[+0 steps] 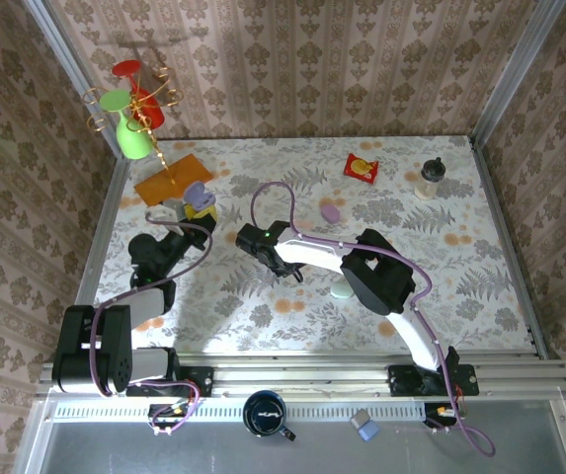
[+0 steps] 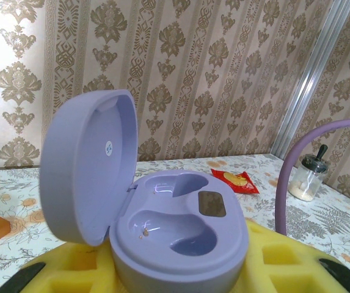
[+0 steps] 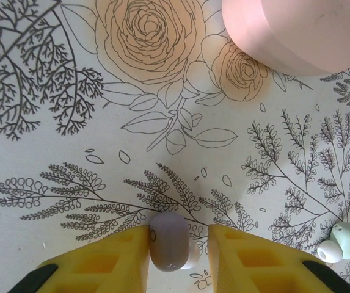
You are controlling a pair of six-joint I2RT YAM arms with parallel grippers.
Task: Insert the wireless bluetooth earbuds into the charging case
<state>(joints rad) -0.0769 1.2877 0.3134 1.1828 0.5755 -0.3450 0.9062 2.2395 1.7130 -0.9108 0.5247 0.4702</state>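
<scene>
Bracketing lilac earbud (image 3: 170, 241) on table (image 3: 40, 183), right pincer (image 3: 178, 244) stands narrow, not yet clamped; next needs firm pinch, then carry toward 10 o'clock, to open case (image 2: 181, 238) gripped in left pincer (image 1: 196, 210).

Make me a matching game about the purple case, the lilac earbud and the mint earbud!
Things:
1. purple case
2. lilac earbud
3. mint earbud

States:
A. lying loose, untouched
B. lid open, gripped by the left tool
C. between the jaws of the right tool

Pairs: 1-B, 2-C, 3-A
</scene>
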